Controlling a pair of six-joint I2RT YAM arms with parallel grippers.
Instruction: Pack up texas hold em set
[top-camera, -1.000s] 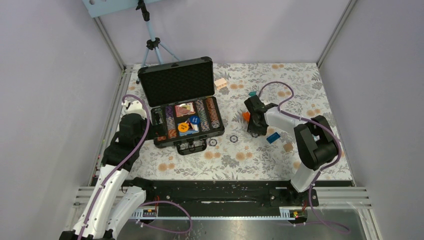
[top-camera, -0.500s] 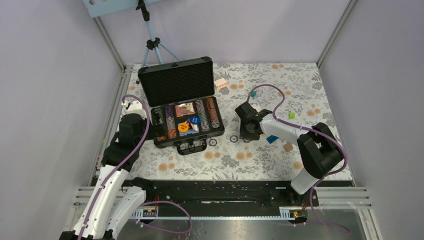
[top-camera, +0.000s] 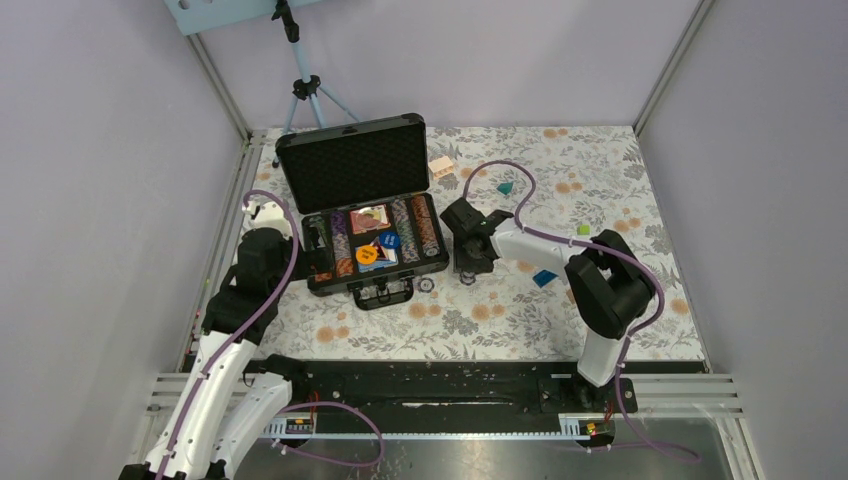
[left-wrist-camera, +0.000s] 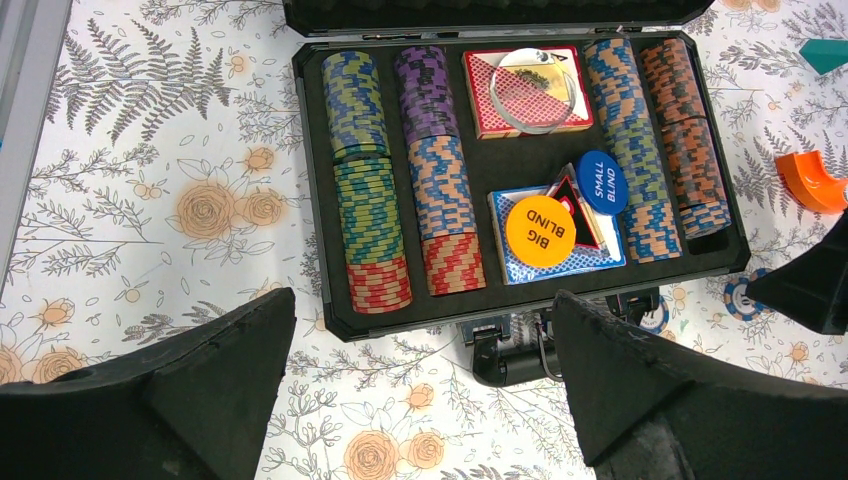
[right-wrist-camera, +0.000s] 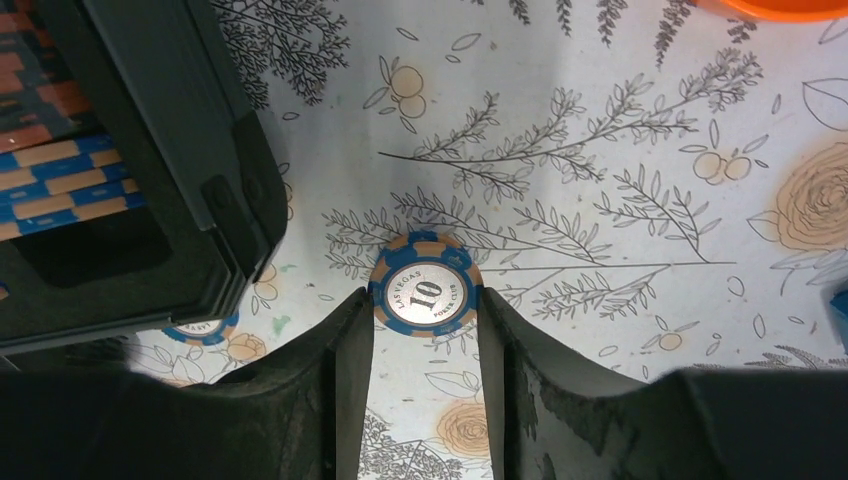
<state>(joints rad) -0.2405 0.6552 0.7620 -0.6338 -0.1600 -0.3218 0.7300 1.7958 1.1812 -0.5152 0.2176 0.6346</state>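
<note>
The black case (top-camera: 352, 165) lies open at the table's left, its lid up. Its tray (left-wrist-camera: 320, 180) holds rows of striped chips (left-wrist-camera: 440, 170), a red card deck (left-wrist-camera: 525, 90), a blue deck with an orange BIG BLIND disc (left-wrist-camera: 540, 230) and a blue SMALL BLIND disc (left-wrist-camera: 602, 183). My left gripper (left-wrist-camera: 425, 300) hangs wide open above the case's left end, holding nothing. My right gripper (right-wrist-camera: 424, 300) is closed on a chip, low over the table by the case's right front corner. The blue "10" chip (right-wrist-camera: 426, 280) is held flat between its fingertips. Another chip (right-wrist-camera: 200, 328) peeks from under the case corner.
An orange curved block (left-wrist-camera: 812, 180) sits right of the case. A teal block (top-camera: 506, 186), a blue block (top-camera: 544, 278), a green piece (top-camera: 583, 230) and a peach block (top-camera: 441, 166) are scattered on the floral cloth. A tripod (top-camera: 303, 90) stands behind the case.
My right arm swept left from beside the orange block to the loose chip near the case. Its jaws kept the same width. The left arm has not moved.
</note>
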